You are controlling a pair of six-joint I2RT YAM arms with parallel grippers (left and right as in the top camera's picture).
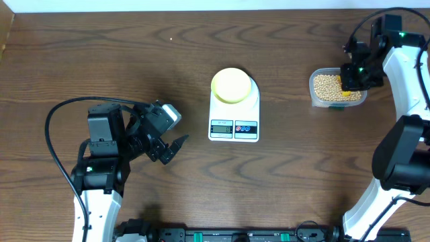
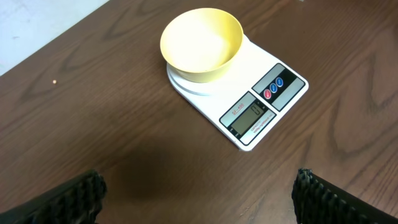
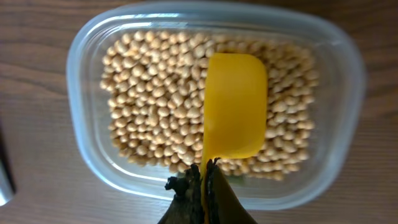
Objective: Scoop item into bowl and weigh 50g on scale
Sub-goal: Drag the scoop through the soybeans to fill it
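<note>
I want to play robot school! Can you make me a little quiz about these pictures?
1. True or false: the bowl sits on the scale.
2. Which gripper holds the yellow scoop? A left, B right.
3. Fill in: the beans lie in a clear plastic ___.

Key: 1 true. 2 B, the right gripper. 3 tub.

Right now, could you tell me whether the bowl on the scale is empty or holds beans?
Empty. The bowl sits on the scale, and the left wrist view shows its pale inside bare, nothing in it.
</note>
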